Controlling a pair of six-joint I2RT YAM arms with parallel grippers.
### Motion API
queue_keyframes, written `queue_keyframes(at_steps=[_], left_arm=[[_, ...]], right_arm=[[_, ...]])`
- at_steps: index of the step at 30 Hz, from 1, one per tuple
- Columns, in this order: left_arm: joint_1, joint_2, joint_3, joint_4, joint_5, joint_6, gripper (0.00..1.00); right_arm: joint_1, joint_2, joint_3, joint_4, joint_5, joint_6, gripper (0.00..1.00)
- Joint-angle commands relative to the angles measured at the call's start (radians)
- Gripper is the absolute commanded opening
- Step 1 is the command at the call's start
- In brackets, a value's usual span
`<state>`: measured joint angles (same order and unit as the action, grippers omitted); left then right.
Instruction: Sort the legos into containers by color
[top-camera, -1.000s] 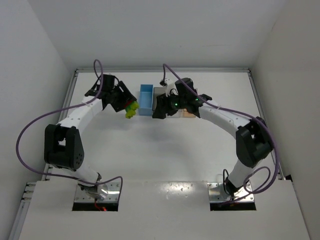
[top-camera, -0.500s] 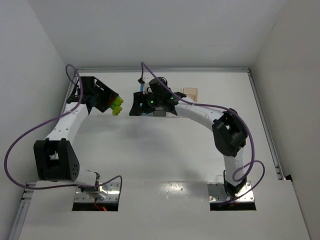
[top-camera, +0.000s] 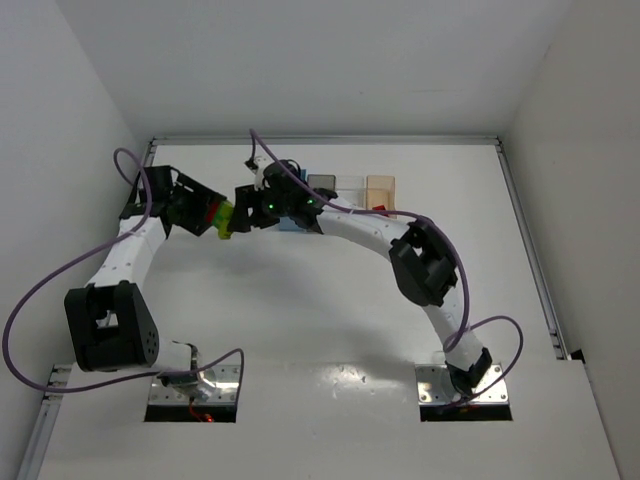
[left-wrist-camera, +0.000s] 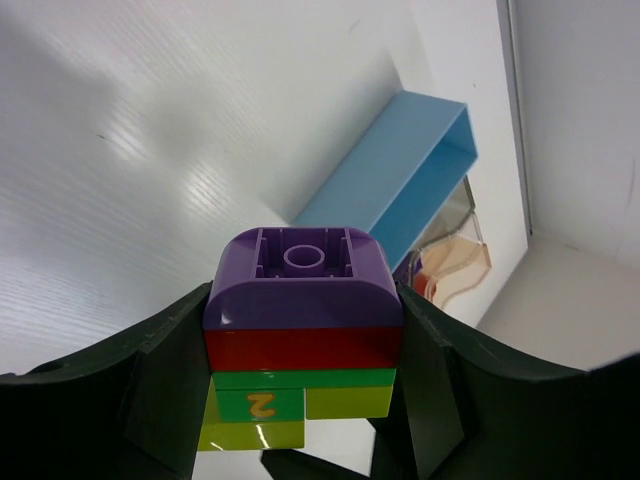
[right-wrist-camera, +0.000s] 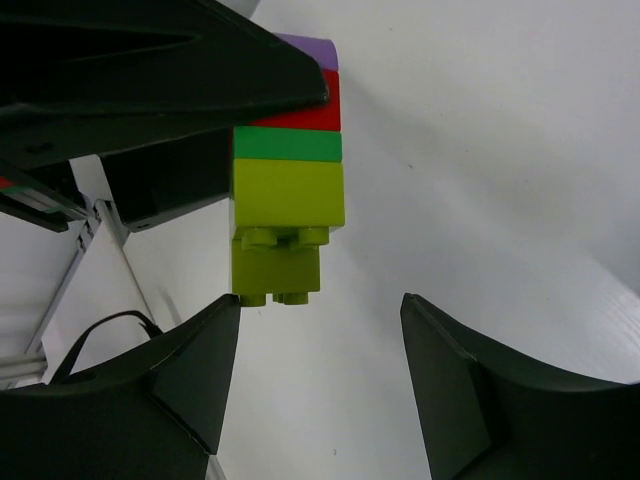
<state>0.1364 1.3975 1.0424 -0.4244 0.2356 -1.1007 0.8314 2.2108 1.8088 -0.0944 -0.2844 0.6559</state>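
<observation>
My left gripper (top-camera: 212, 215) is shut on a stack of legos (left-wrist-camera: 300, 345) held above the table at the far left. The stack runs purple (left-wrist-camera: 300, 268), red, dark green, then yellow-green (right-wrist-camera: 287, 210) at its free end. My right gripper (right-wrist-camera: 320, 340) is open, and the stack's yellow-green end sits just in front of its left finger, not between the fingers. In the top view the right gripper (top-camera: 245, 204) is right beside the stack (top-camera: 226, 219). The blue bin (left-wrist-camera: 390, 180) and the pale orange bin (left-wrist-camera: 455, 265) lie to the right of the stack.
The bins stand in a row at the back: blue (top-camera: 293, 224) mostly hidden under the right arm, dark grey (top-camera: 322, 182), clear (top-camera: 350, 184) and pale orange (top-camera: 380, 186), with something red (top-camera: 378, 210) in the orange one. The white left wall is close.
Both arms have swung left. The left gripper carried the stack toward the left wall. The right gripper left the bins and came up to the stack.
</observation>
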Motion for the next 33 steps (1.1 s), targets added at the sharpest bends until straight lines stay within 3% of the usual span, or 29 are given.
queue_keyframes(at_steps=[1, 18, 20, 24, 26, 28, 33], left_arm=[[0.023, -0.041, -0.019, 0.071, 0.097, -0.039, 0.00], [0.023, -0.052, -0.068, 0.108, 0.129, -0.059, 0.00], [0.023, -0.052, -0.068, 0.108, 0.130, -0.059, 0.00], [0.023, -0.061, -0.078, 0.118, 0.130, -0.059, 0.00], [0.023, -0.061, -0.078, 0.127, 0.130, -0.059, 0.00], [0.032, -0.061, -0.078, 0.127, 0.120, -0.059, 0.00], [0.086, -0.048, -0.056, 0.127, 0.111, -0.050, 0.00]], right_arm=[[0.008, 0.026, 0.058, 0.056, -0.032, 0.014, 0.67], [0.046, 0.076, 0.118, 0.096, -0.125, 0.033, 0.65], [0.046, 0.085, 0.118, 0.096, -0.125, 0.033, 0.60], [0.046, 0.086, 0.106, 0.105, -0.125, 0.033, 0.30], [0.046, 0.086, 0.097, 0.105, -0.116, 0.033, 0.10], [0.037, 0.075, 0.074, 0.105, -0.116, 0.033, 0.01], [0.028, 0.015, 0.018, 0.114, -0.125, 0.033, 0.00]])
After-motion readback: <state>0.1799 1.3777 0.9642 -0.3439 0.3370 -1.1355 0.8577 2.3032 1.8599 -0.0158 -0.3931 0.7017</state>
